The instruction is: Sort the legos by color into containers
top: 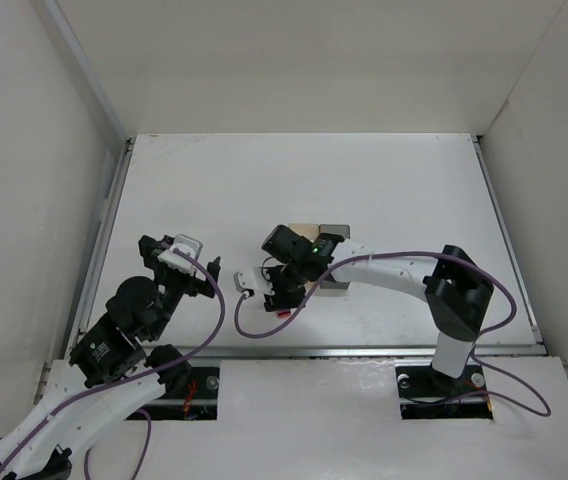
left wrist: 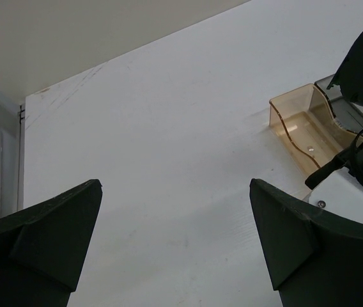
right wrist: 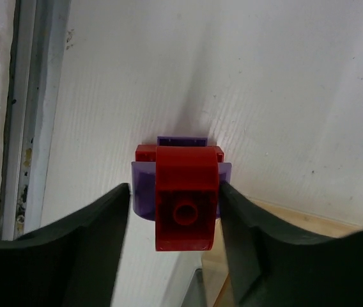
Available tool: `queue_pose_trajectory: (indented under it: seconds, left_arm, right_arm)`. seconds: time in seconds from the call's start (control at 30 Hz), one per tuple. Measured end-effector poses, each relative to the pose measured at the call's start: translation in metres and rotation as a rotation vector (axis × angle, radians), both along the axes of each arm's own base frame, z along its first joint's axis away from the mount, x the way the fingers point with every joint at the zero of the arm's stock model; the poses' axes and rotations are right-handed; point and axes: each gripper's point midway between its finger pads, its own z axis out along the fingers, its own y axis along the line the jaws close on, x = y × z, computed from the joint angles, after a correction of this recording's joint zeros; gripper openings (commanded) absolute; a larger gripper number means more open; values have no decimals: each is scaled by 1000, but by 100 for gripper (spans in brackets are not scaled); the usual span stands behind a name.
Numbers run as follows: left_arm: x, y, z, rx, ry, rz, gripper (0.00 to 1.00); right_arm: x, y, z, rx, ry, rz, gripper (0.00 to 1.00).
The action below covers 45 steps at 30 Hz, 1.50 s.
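Observation:
A small stack of legos [right wrist: 183,192], a bright red brick in front with purple bricks behind it, sits between my right gripper's [right wrist: 175,204] fingers on the white table. The right finger touches it and the left finger meets the purple edge. In the top view the legos [top: 280,312] show as a red speck under my right gripper [top: 282,296]. The tan tray [top: 309,232] and the dark grey tray [top: 335,232] stand side by side just behind it, partly hidden by the wrist. My left gripper [left wrist: 175,243] is open and empty, over bare table left of the tan tray [left wrist: 296,125].
The right arm [top: 394,268] reaches left across the table's near half and covers part of the trays. A metal rail [right wrist: 31,115] runs along the table's near edge close to the legos. White walls enclose the table on three sides.

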Motion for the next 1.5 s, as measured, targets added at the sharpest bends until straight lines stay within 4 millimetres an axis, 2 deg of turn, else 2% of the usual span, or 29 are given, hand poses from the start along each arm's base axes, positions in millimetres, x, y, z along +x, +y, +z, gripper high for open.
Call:
queue_pose_trajectory:
  seconds: [0.03,0.17,0.23,0.4,0.57,0.63,0.7,0.83,0.9,0.97,1.17,1.3,1.4,1.5]
  left_arm:
    - [0,0,0,2,0,0,100]
    - [0,0,0,4,-1,-1,99]
    - [0,0,0,7,-2,-3,93]
    - [-2,-4,-3,18,-4,-30,90]
    - [-7,-14,-6,51,-2,-105,98]
    - [-11,-23,-8,75,-2,-170,100]
    - [-15,-32,-10,107,2,-236,100]
    - [-16,-52,-11,178,6,-349,100]
    - [-12,-62,-12,208,8,-384,100]
    - [-7,-75,-15,233,12,-423,100]
    - [9,-110,-28,278,36,-512,100]
    - [21,-121,-33,294,32,-516,100]
    - [29,-126,-26,283,-1,-499,100]
    - [39,-127,-7,263,-84,-464,100]
  right_arm:
    - [0,0,1,1,0,-1,41]
    - [3,9,11,35,-5,-10,17]
    - [3,8,11,31,0,-17,1]
    - [4,14,21,41,19,-54,0]
    - [13,26,53,150,73,-130,0]
    - [22,24,74,223,113,-189,0]
    - [39,19,104,349,143,-253,0]
    - [68,-8,161,564,168,-356,0]
    - [74,-14,183,638,175,-373,0]
    - [72,-13,198,684,187,-359,0]
    - [62,-10,206,714,241,-333,0]
    - [66,-16,207,720,271,-371,0]
    - [70,-18,210,730,302,-421,0]
    - [74,-18,212,735,350,-491,0]
